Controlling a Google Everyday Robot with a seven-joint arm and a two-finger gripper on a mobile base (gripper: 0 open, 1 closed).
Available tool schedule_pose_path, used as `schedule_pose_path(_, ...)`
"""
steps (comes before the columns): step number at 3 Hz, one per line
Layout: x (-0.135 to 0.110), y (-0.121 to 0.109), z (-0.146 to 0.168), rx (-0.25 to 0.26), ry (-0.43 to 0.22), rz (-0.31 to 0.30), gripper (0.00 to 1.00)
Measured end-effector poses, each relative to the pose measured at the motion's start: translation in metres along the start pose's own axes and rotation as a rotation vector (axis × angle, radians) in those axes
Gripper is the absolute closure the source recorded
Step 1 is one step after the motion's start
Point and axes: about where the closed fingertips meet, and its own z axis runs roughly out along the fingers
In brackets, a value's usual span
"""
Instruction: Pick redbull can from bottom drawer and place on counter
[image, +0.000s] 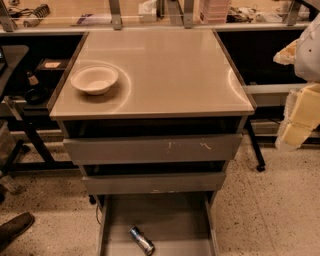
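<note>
I count one can, one bowl, one counter and three drawers in one cabinet.

The small slim blue-and-silver metal redbull can (142, 240) lies on its side on the plain flat floor of the wide shallow grey metal bottom drawer (165, 215), which is pulled out fully. The can's long axis runs diagonally. One end points to the back-left of the drawer and the other end points to the front-right, close to the low front wall. It rests a little left of the middle. Which end is the top of the can, I cannot tell.

Above it there are two more grey metal drawer fronts. The middle drawer front (155, 182) and the upper drawer front (150, 149) carry some white scratch marks.

The large square glossy beige-grey counter (170, 70) has a thin metal edge, and its surface reflects the light. On its left part, near the front corner, stands one round white bowl (94, 79), upright, much bigger than the can.

My pale yellow, blocky gripper (300, 120) is at the right edge of the view. It is beside the cabinet at about counter height, well apart from the can, and it touches nothing. It is spread fully open.

The floor (270, 210) is speckled stone. One brown shoe (15, 227) is at the lower left. Behind the counter runs a long tan bench (65, 17) with clutter on it.
</note>
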Motion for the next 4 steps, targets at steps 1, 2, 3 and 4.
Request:
schedule_pose_path(1,0.000,0.000,0.000,0.000,0.000,0.000,0.00)
schedule_pose_path(2,-0.002,0.008,0.010,-0.016,-0.007,0.008,0.00)
schedule_pose_path(3,-0.017,0.033,0.040,-0.038,-0.033,0.046,0.00)
schedule_pose_path(4,-0.027,0.064,0.102,-0.086,-0.031,0.096,0.00)
